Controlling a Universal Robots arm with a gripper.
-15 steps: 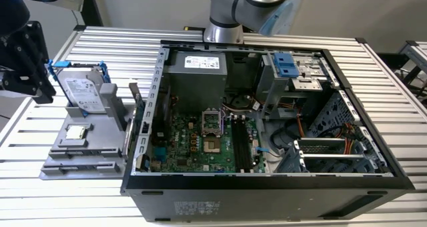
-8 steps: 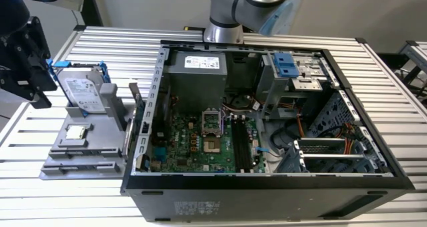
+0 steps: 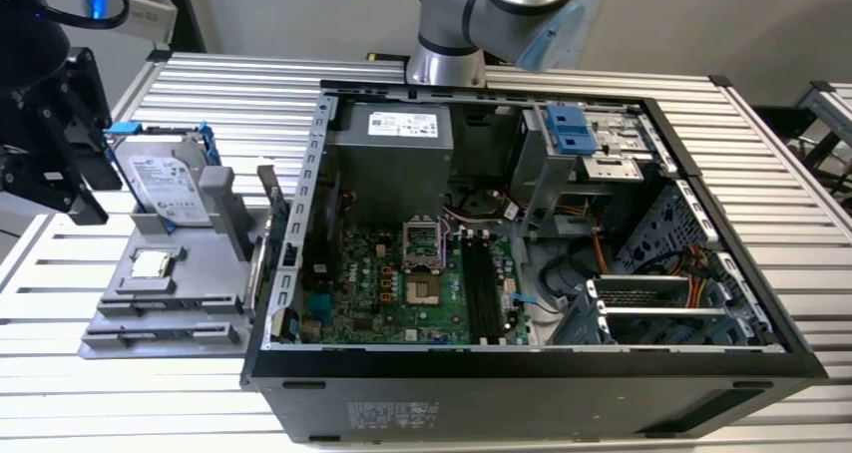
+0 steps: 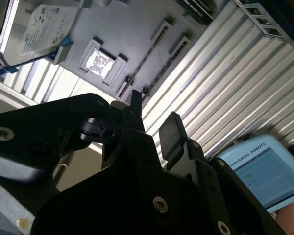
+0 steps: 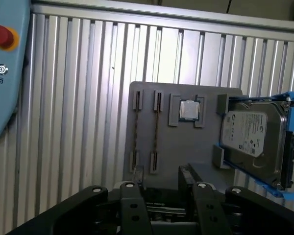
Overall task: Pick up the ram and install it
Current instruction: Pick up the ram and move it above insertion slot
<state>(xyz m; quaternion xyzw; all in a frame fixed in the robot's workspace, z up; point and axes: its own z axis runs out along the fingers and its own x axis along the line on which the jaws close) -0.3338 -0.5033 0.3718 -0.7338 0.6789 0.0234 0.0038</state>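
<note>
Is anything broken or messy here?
Nothing stands out. The ram sticks, chip and hard drive sit neatly in the gray holder, and the open case shows no damage.

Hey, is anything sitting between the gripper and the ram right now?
Nothing visible does. The ram stands on edge in the gray holder, with only air between it and the open gripper. The hard drive sits off to one side.

Ribbed bare-metal table (image 5: pixel 78 122) — matt grey plastic tray (image 5: pixel 186 142), shiny metal hard drive (image 5: pixel 252 142)
</note>
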